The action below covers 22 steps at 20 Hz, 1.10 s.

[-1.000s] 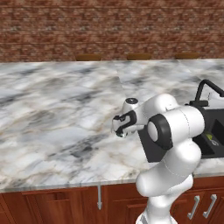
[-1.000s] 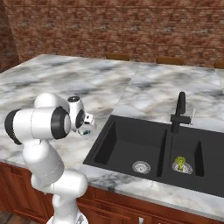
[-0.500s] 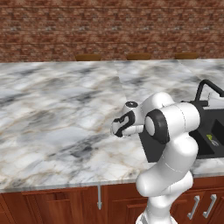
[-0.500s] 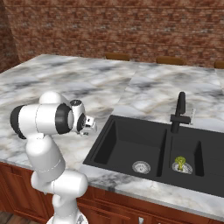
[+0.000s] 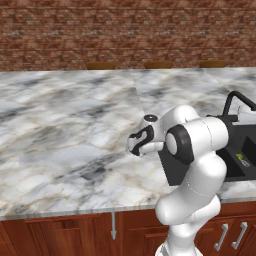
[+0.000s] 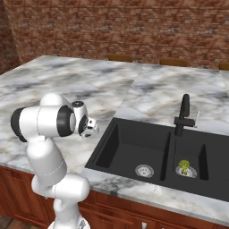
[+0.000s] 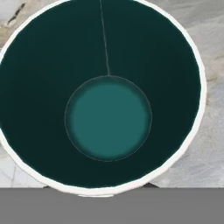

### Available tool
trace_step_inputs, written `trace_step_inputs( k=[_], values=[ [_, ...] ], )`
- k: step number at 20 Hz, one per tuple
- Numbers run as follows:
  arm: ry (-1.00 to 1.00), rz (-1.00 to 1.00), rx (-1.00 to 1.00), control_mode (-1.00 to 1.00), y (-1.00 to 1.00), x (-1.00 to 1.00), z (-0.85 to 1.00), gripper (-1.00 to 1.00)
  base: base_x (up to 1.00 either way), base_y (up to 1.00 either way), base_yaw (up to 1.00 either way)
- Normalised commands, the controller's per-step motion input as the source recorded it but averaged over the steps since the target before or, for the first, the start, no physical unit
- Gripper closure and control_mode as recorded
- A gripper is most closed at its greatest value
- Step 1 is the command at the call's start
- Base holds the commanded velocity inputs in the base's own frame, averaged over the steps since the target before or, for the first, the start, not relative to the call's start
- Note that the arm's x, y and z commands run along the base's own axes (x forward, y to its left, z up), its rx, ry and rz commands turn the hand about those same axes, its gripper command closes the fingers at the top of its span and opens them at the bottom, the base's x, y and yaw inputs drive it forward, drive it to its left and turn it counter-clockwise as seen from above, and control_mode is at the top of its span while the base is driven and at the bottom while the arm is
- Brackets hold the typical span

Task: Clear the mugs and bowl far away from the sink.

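Note:
A teal mug [image 7: 108,118] with a white rim stands upright on the marble counter, seen straight down from the hand view, with its mouth spanning almost the whole picture. My gripper [image 5: 138,143] [image 6: 92,128] hangs low over the counter's front part, just left of the black sink [image 6: 143,147] [image 5: 235,150]. The fingertips are hidden at the mug's near rim, so the frames do not show whether they grip it. The bowl is out of view.
The black faucet [image 6: 183,114] [image 5: 232,102] stands behind the sink's divider. A small green thing [image 6: 183,166] lies at the right basin's drain. Marble counter [image 5: 60,130] stretches wide to the left and back to the brick wall. The counter's front edge is well away from my hand.
My hand has sunk a little toward the counter, staying over the same spot, and the elbow has shifted. Nothing else has moved.

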Motion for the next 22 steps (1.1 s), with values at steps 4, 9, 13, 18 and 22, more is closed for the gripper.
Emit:
trace_step_inputs(
  k=[4,9,13,18,22],
  values=[
    [-0.09,0.01,-0.05,-1.0,0.29,-0.23,0.03,1.0,0.0,0.0,0.0],
    [-0.27,0.01,-0.05,-1.0,-0.08,-0.59,0.8,1.0,0.0,0.0,0.0],
    [-0.16,0.01,-0.03,-1.0,-0.19,-0.7,1.0,1.0,0.0,0.0,0.0],
    [0.07,0.0,-0.01,-1.0,-0.42,-0.74,0.98,1.0,0.0,0.0,0.0],
    [0.31,0.0,0.0,-1.0,-0.34,-0.62,1.0,1.0,0.0,0.0,0.0]
  ],
)
